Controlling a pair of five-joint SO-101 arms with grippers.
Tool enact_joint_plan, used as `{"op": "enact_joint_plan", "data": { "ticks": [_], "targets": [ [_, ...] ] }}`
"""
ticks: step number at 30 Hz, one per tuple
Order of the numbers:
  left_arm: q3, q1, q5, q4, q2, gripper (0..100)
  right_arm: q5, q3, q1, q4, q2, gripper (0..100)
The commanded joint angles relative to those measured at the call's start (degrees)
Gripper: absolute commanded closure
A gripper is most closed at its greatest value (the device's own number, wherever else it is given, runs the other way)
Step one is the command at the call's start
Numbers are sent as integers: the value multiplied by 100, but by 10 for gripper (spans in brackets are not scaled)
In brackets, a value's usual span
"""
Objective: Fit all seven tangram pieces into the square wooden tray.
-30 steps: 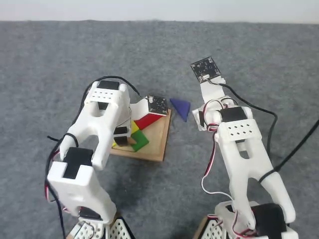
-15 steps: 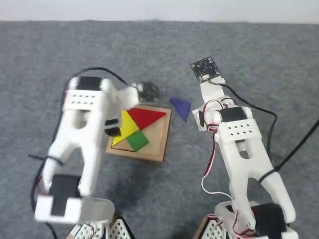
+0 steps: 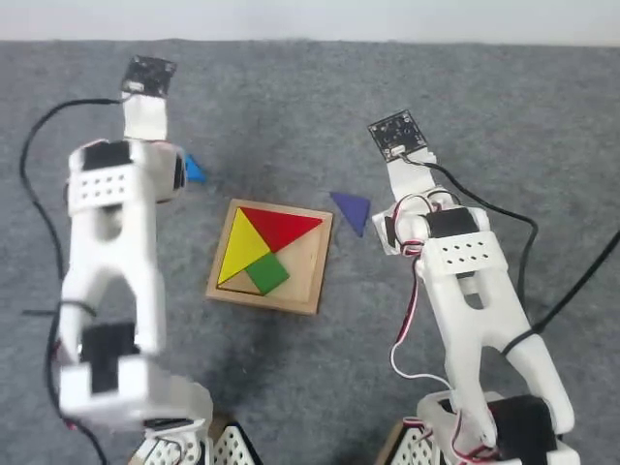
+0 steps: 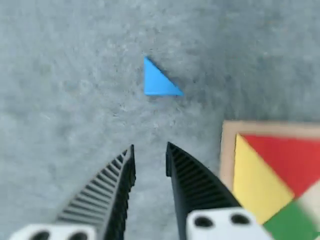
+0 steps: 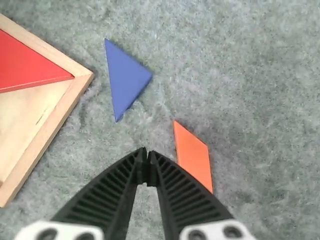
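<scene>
While left fingers (image 4: 117, 185) stand slightly parted, empty | right fingers (image 5: 172, 187) touching, empty

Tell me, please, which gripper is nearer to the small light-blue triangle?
Left. The left gripper sits just short of the light-blue triangle; the right gripper is beyond the tray, by the orange piece.

Orange parallelogram (image 5: 192, 155), light-blue triangle (image 4: 157, 82).

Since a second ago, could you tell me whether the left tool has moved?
Yes. The left tool has swung off the wooden tray to its far-left side, near the light-blue triangle.
</scene>
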Motion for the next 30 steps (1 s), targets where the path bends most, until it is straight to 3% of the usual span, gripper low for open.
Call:
{"op": "enact_joint_plan", "data": {
  "ticks": [1,6,10,13,18,25,30],
  "targets": [
    [-1490,-44,1609,563,1178,891,-26,-44,-57,-75,-321,991],
    [-2985,-62,2901,1591,2365,857,316,-62,-40,-40,-321,991],
    [-3697,-132,2804,2163,3024,790,624,-343,-171,470,-154,989],
    [-3697,-290,2391,2022,3218,799,651,-905,-189,963,444,976],
    [-3116,-545,2330,1512,2954,801,862,-1925,40,1657,1508,861],
    [-1930,-853,1767,448,2549,801,958,-2004,673,1411,1719,858],
    [-1666,-1108,1530,404,2505,801,1152,-2145,303,1103,2088,855]
  ]
}}
